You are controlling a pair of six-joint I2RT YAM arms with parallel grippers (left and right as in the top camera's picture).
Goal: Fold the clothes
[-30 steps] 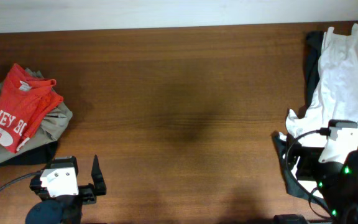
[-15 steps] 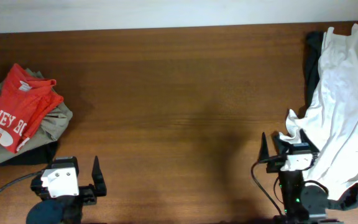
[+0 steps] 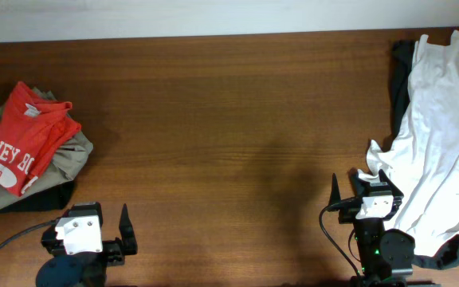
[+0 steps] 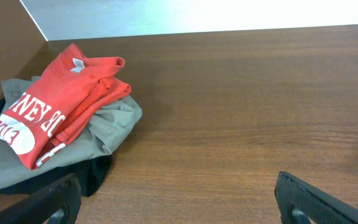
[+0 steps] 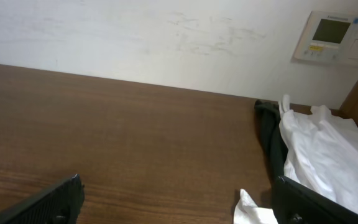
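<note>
Soft, even light falls from above on the tabletop [image 3: 213, 96]; a faint broad shadow darkens its middle. Beyond its far edge the wall [image 3: 174, 16] is blown out white from overhead and the left wrist, greyer from the right wrist. At its right end the white shirt [image 3: 437, 119] is nearly overexposed, folds faint. At its left end the red shirt [image 4: 61, 106] is sharp, softly shadowed. In both wrist views the jaws are dark and blurred.

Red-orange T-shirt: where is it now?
Overhead view, far left of the table: the red-orange T-shirt lies atop a khaki garment and a dark garment, opposite the white shirt on the right.
</note>
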